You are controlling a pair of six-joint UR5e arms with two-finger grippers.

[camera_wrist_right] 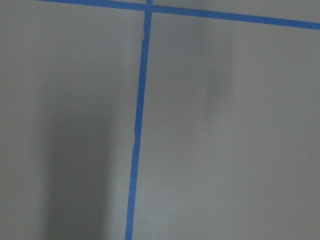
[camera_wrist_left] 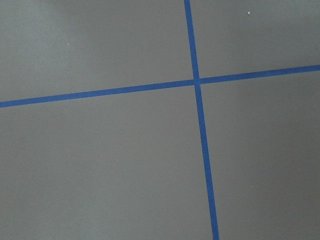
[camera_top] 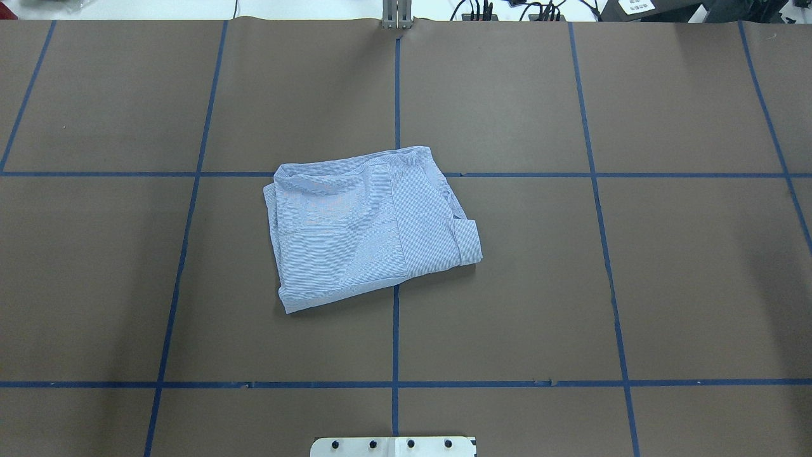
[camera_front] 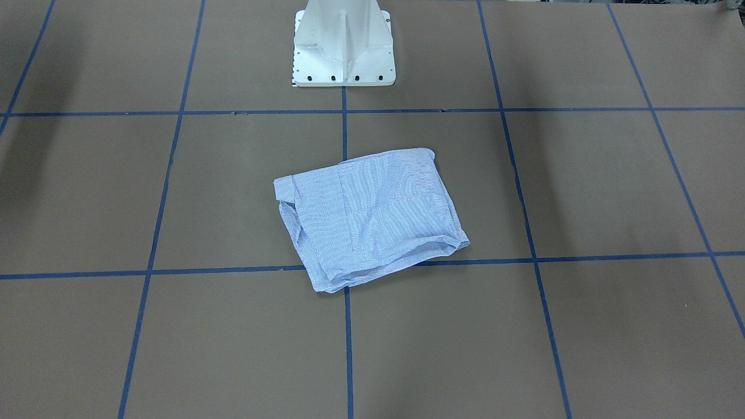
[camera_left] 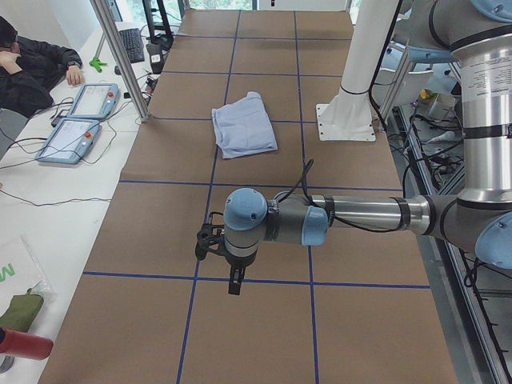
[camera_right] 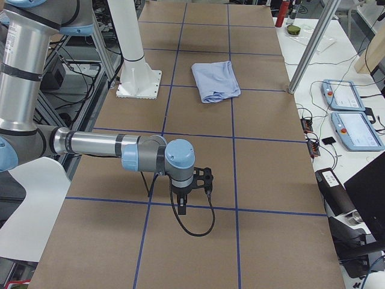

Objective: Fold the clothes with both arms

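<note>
The light blue striped shirt point(camera_front: 372, 215) lies folded into a compact rectangle at the table's middle; it also shows in the overhead view point(camera_top: 361, 222) and the side views point(camera_left: 244, 128) point(camera_right: 215, 80). No arm touches it. My left gripper point(camera_left: 234, 282) hangs over bare table far from the shirt, at the table's left end. My right gripper point(camera_right: 182, 208) hangs over bare table at the right end. I cannot tell whether either is open or shut. Both wrist views show only brown table and blue tape lines.
The white pedestal base point(camera_front: 343, 52) stands behind the shirt. Blue tape lines point(camera_top: 396, 95) grid the brown table. Two teach pendants point(camera_left: 80, 120) and a seated person point(camera_left: 32, 64) are along the far side. A metal post point(camera_left: 120, 60) stands at that edge.
</note>
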